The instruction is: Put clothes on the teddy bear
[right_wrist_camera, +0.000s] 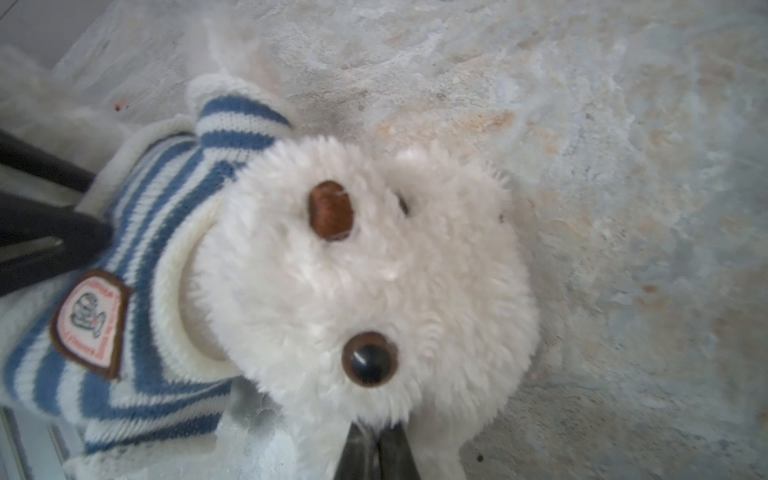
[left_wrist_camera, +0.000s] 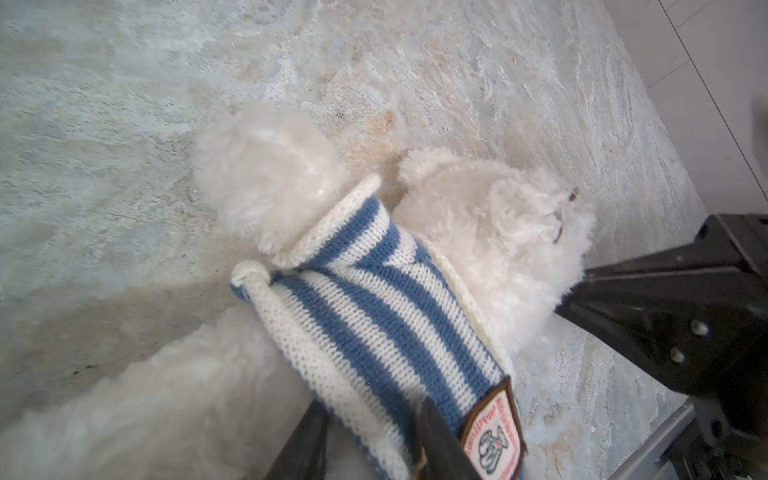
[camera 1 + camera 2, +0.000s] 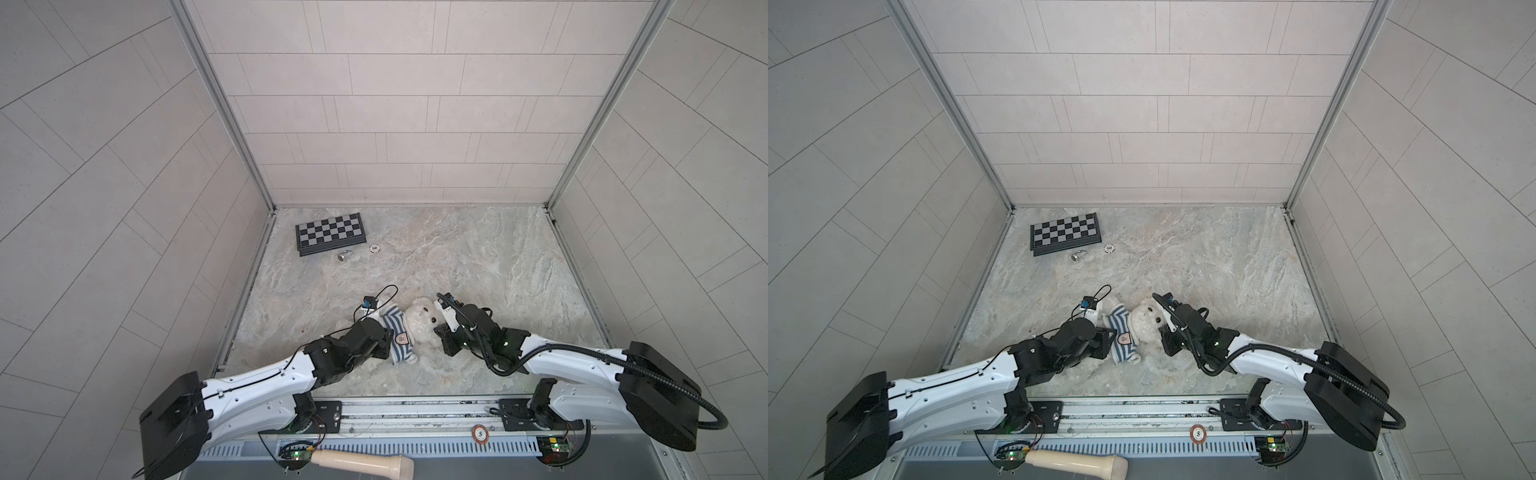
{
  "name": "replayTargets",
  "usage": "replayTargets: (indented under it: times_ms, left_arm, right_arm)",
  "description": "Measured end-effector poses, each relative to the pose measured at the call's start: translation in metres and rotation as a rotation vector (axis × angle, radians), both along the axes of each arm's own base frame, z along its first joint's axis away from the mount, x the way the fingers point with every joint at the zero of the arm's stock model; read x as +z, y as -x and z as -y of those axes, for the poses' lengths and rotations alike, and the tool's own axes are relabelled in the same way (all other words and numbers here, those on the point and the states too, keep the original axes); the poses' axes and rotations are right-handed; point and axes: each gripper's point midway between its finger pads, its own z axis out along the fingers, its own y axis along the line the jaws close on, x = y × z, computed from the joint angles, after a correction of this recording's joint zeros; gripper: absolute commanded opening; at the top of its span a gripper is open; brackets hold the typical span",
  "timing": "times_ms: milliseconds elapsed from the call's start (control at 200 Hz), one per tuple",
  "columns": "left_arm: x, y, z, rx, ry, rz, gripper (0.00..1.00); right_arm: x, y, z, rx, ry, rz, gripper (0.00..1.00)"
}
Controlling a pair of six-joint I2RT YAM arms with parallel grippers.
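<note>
Where two dark fingers flank the lower hem of the striped sweater (image 2: 374,316), the left end effector (image 2: 374,409) stands part spread with knit filling the gap; whether it clamps cannot be told. Right end effector (image 1: 376,440): fingers pressed together against the fur at the edge of the head.

Teddy bear (image 1: 374,282): white plush, face up on the bench (image 3: 478,270), lower middle of both top views, between the arms. The sweater collar is round its neck and one paw is out through a sleeve.

Chessboard (image 3: 330,232): folded, left of centre, with a poker chip (image 3: 375,248) just beside it.
</note>
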Motion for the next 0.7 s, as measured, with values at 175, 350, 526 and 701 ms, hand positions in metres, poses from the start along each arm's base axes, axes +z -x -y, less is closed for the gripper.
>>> replayTargets:
  times_ms: [175,350,526,701]
  left_arm:
    - [0.000,-0.008,-0.005,-0.017,-0.016,0.027,0.36]
    - [0.003,-0.009,0.003,-0.060,0.001,0.041,0.39]
    - [0.006,-0.006,0.009,-0.086,0.034,0.039,0.39]
    - [0.008,-0.006,0.010,-0.091,0.045,0.042,0.39]
  right_arm:
    - [0.012,0.019,-0.007,0.042,-0.039,0.013,0.00]
    - [0.019,0.024,-0.003,0.036,-0.063,0.037,0.04]
    - [0.016,0.022,0.001,0.014,-0.047,0.046,0.34]
    - [0.008,0.023,0.006,0.011,-0.033,0.047,0.63]
